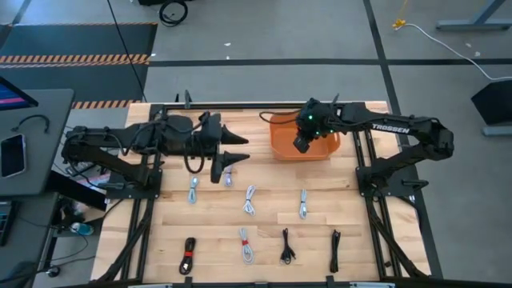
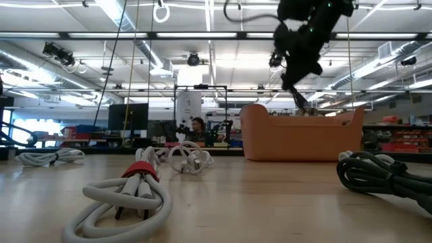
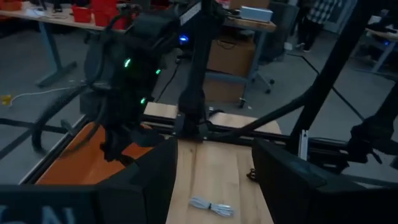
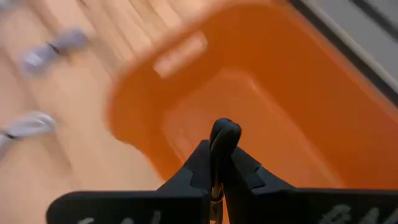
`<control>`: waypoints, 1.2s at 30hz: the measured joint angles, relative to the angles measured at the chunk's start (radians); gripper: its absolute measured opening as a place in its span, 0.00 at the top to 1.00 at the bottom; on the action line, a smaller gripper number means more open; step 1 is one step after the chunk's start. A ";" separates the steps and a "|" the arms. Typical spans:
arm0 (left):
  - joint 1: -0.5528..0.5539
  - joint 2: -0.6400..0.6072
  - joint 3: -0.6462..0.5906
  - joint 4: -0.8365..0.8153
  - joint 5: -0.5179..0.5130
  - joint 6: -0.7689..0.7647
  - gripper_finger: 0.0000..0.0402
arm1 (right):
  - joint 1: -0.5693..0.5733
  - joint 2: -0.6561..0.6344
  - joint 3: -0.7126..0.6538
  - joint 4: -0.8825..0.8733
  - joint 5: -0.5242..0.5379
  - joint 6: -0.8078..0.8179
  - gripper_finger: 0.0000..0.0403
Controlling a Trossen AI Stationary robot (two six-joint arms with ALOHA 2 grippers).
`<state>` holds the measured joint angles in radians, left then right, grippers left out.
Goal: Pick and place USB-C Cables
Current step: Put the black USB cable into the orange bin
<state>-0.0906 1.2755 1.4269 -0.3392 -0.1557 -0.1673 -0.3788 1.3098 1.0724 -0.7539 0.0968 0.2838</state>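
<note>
Several coiled USB-C cables lie on the wooden table: white ones [image 1: 193,190], [image 1: 250,200], [image 1: 303,204], and along the near edge a black one with a red band [image 1: 189,254] and plain black ones [image 1: 286,246], [image 1: 334,250]. An orange bin [image 1: 280,138] stands at the far edge. My right gripper [image 1: 302,144] hangs over the bin, shut on a black cable [image 4: 224,134]. My left gripper [image 1: 240,150] is held high at the far left, pointing toward the bin, open with nothing between its fingers. My right gripper pinches a bend of the black cable [image 4: 224,130] between its two fingers; the bend sticks out just past the fingertips. The fingers slant down from above the bin [image 4: 280,93]. The cable is clear of the table, and the gripper hides the rest of it.
The arms' dark frames run along the table's left and right sides [image 1: 144,232], [image 1: 384,232]. A white cable [image 3: 211,207] lies below my left gripper [image 3: 214,155]. In the low view a white coil with a red band [image 2: 131,192] and a black coil [image 2: 385,175] lie close by.
</note>
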 joint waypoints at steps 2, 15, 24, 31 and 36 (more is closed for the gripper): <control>0.000 0.000 0.000 -0.001 -0.001 0.000 0.47 | -0.019 -0.002 -0.044 0.030 0.015 0.024 0.95; 0.002 0.000 0.000 -0.002 -0.004 -0.003 0.47 | -0.147 -0.001 -0.200 0.072 0.016 0.155 0.95; 0.001 0.000 0.000 -0.002 -0.004 -0.003 0.47 | -0.175 -0.002 -0.201 0.089 0.007 0.126 0.95; 0.003 0.000 0.000 -0.002 -0.004 -0.003 0.47 | -0.175 -0.002 -0.168 0.041 -0.122 -0.031 0.95; 0.003 0.000 0.000 -0.002 -0.004 -0.002 0.47 | -0.165 -0.002 -0.102 -0.084 -0.187 -0.138 0.95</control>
<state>-0.0879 1.2758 1.4265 -0.3414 -0.1596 -0.1692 -0.5437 1.3083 0.9708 -0.8384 -0.0903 0.1458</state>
